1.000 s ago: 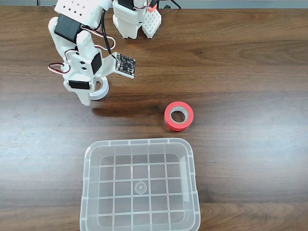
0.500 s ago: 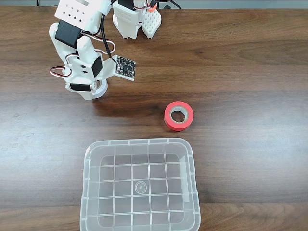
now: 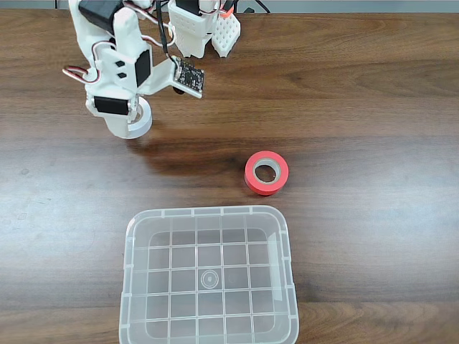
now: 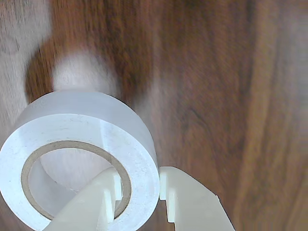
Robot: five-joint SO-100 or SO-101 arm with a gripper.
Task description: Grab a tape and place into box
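Observation:
In the wrist view the white tape (image 4: 72, 130) fills the lower left, and my gripper (image 4: 139, 192) is shut on its wall, one finger inside the pale core and one outside. The roll hangs above the wood with its shadow below it. In the fixed view the tape (image 3: 140, 123) peeks out under my gripper (image 3: 129, 122) at the upper left. The clear box (image 3: 208, 215) with a grid bottom lies at the bottom centre, well below and to the right of the gripper.
A red roll of tape (image 3: 267, 173) lies flat on the wooden table (image 3: 373, 143), just above the box's top right corner. The arm's white base (image 3: 197, 29) stands at the top edge.
The gripper has lifted the white tape off the table and carried it up and slightly left in the fixed view. The red roll and the box have not moved.

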